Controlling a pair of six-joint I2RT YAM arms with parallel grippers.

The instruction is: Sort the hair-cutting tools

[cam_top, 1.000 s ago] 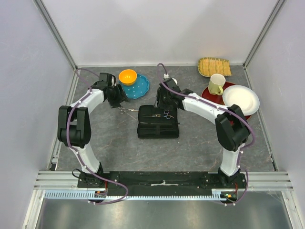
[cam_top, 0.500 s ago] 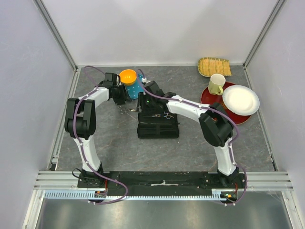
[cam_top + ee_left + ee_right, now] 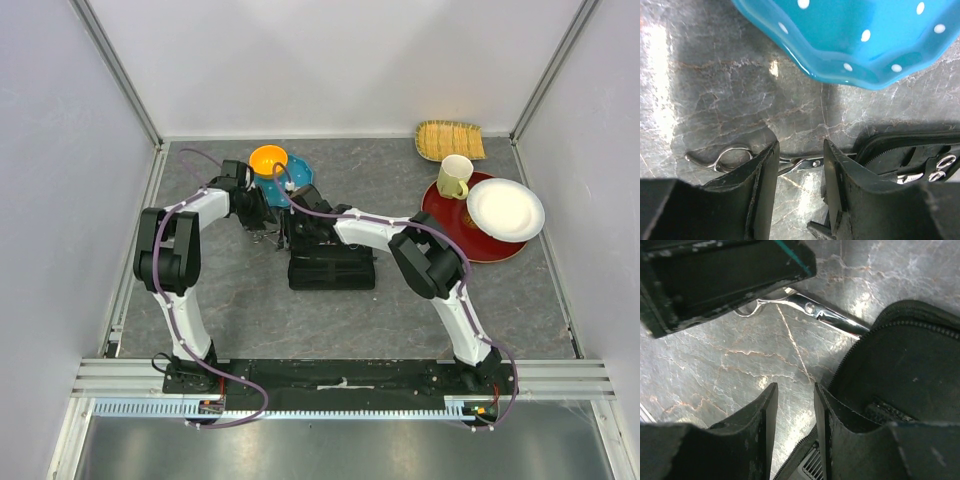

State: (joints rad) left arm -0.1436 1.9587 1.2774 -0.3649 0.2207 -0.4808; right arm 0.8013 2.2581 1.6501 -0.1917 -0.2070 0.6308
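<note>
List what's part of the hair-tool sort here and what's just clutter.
Job:
- silver scissors on the table
- second scissors in the open black case
- no comb can be made out

Clutter:
- blue dotted plate
- orange bowl
- yellow mug
- white plate
- red plate
- woven tray

Colours on the desk

We see a grey desk (image 3: 715, 90) veined in pale marble lines, a turquoise plate (image 3: 850, 40) with white dots, silver scissors (image 3: 800, 162), a black zip case (image 3: 332, 268), an orange bowl (image 3: 268, 160) and a pale yellow mug (image 3: 455, 178).
</note>
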